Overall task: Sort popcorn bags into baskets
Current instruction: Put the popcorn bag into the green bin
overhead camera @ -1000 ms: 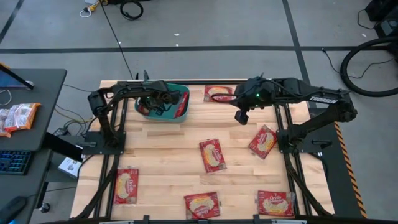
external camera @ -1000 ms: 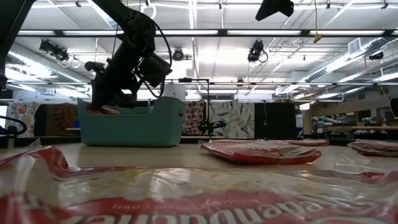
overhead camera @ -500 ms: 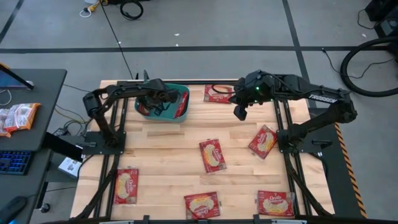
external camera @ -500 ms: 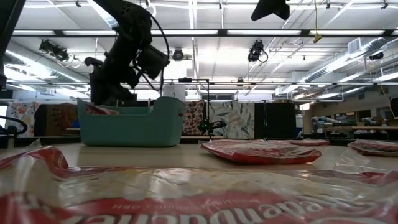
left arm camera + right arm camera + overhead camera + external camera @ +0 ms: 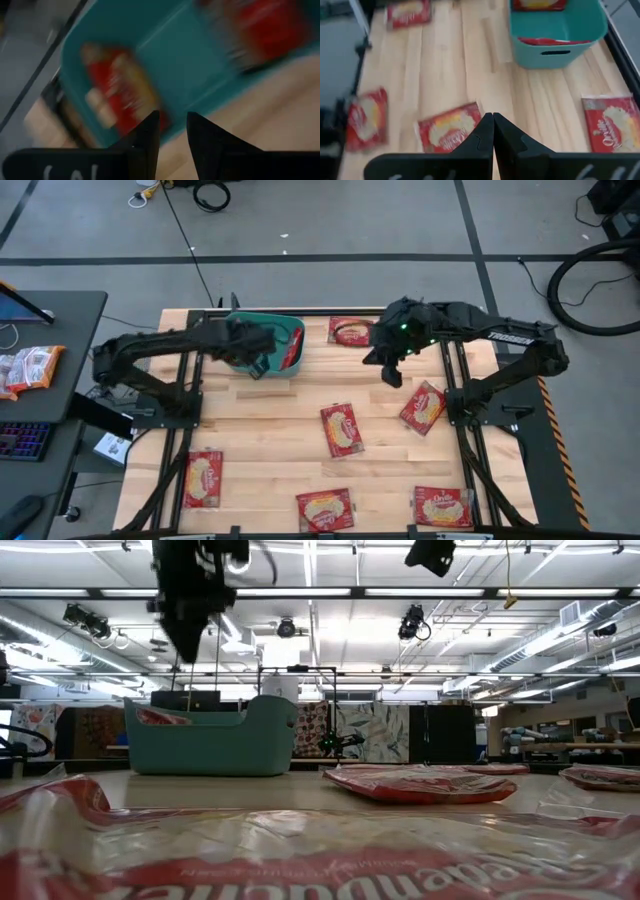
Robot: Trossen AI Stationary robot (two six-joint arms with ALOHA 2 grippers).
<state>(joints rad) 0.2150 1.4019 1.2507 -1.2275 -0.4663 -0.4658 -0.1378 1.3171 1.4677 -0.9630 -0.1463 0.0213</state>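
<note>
Bags lie scattered on the bench (image 5: 270, 430); the right pincer (image 5: 493, 131), fingers together, hovers over it with a bag (image 5: 449, 133) just beyond its tips. Farther on, the left pincer (image 5: 172, 132), slightly apart, hangs empty above the tub (image 5: 290, 330), two bags (image 5: 117, 87) inside

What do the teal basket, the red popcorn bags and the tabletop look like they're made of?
The teal basket looks like molded plastic with a smooth matte finish: rounded corners, cut-out handle slot. The red popcorn bag looks like glossy printed film, as the nearest one's wrinkles catch the light. The tabletop looks like pale wood planks with visible seams.
</note>
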